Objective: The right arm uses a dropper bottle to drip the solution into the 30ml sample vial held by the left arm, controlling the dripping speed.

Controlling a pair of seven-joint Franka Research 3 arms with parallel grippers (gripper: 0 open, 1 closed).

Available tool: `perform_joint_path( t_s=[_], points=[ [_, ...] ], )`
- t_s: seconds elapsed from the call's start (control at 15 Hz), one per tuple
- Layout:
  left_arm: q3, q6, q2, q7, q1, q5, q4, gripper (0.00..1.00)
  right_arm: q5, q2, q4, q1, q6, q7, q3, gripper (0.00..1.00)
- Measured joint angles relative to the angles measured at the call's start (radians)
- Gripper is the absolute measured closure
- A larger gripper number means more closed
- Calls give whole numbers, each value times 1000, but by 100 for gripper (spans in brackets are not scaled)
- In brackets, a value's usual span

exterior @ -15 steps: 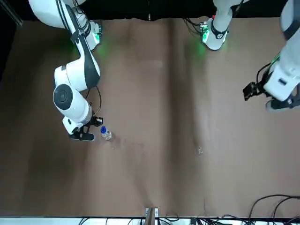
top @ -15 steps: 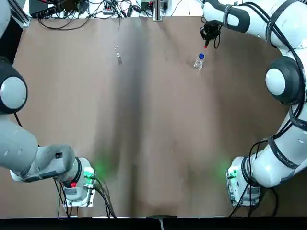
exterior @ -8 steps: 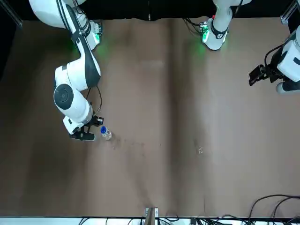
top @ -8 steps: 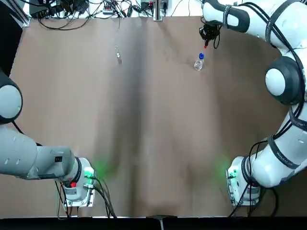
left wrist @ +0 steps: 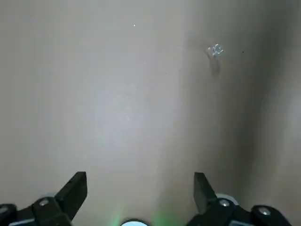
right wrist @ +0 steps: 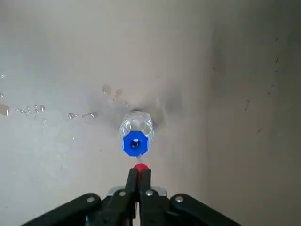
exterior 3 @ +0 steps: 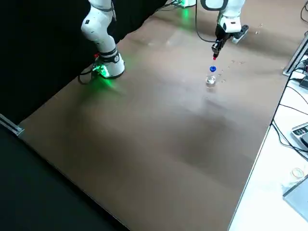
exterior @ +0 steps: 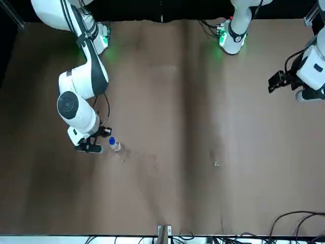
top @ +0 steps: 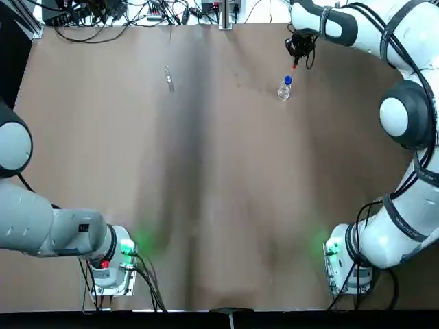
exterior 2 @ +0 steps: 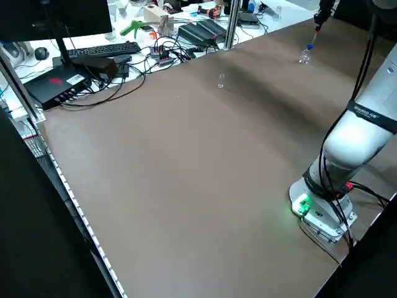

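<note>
The black right gripper [right wrist: 139, 172] pinches the red dropper top [right wrist: 141, 166] above the unmoved blue-collared clear bottle [right wrist: 136, 124], the black left gripper [left wrist: 140, 182] spread wide.

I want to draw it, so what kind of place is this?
Probably a robot lab or workshop: there are robot arms, a tangle of cables, and a computer keyboard by the big brown table.

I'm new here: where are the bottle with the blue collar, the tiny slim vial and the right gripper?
clear bottle with blue collar [right wrist: 136, 123]: right wrist view, glass body
slim clear vial [top: 169, 79]: top view, mid-body
black right gripper [right wrist: 138, 171]: right wrist view, between fingertips
</note>
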Motion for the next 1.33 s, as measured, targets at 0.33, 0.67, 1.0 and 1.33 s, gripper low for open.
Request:
perform_joint_path(
  t_s=[0.33, 0.67, 1.0, 1.33],
  points=[
    [0, 2, 0, 0, -1, 0, -3, 0, 0, -5, 5, 2, 0, 0, 1, 96],
    [0, 14, 12, 0, -1, 0, -3, 0, 0, -5, 5, 2, -3, 1, 1, 96],
    [3, 37, 23, 1, 0, 1, -3, 0, 0, -5, 4, 2, 1, 1, 1, 96],
    [3, 41, 26, 1, -2, 1, -4, 0, 0, -5, 4, 2, 9, 1, 1, 96]
  ],
)
